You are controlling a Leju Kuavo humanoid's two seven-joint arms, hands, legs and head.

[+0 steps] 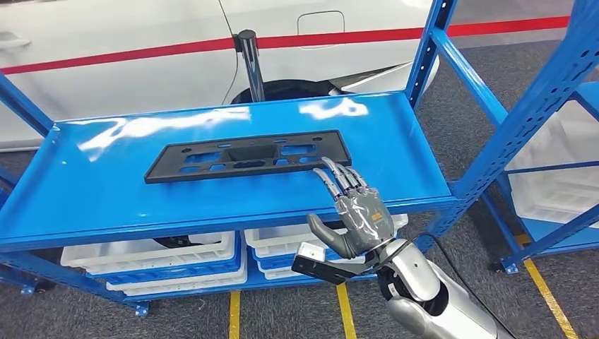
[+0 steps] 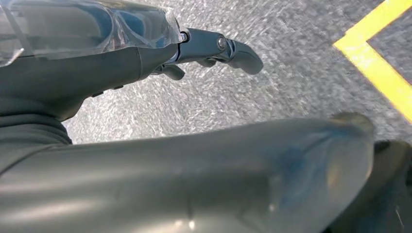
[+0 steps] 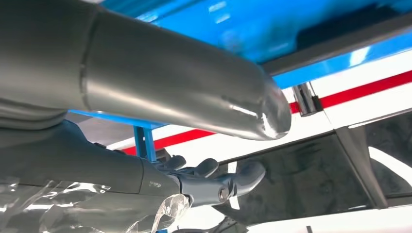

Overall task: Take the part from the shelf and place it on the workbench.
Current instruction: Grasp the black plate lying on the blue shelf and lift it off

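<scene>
Lying flat mid-frame on the blue shelf (image 1: 85, 183), the black part (image 1: 248, 156) looks stiff, thin and light. Our right hand (image 1: 357, 212) holds nothing, its spread fingers (image 1: 337, 174) reaching over the part's near right edge; we judge that edge good to grab. Our left hand (image 2: 214, 48) hangs by the floor, fingers extended, holding nothing.

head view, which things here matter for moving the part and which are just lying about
Belong to the job:
- black part, flat on the shelf
- blue shelf it lies on
- right robot hand, fingertips at the part's near right corner, not gripping it

Just lying about:
- white bins on the lower level
- white car behind
- yellow floor lines
</scene>
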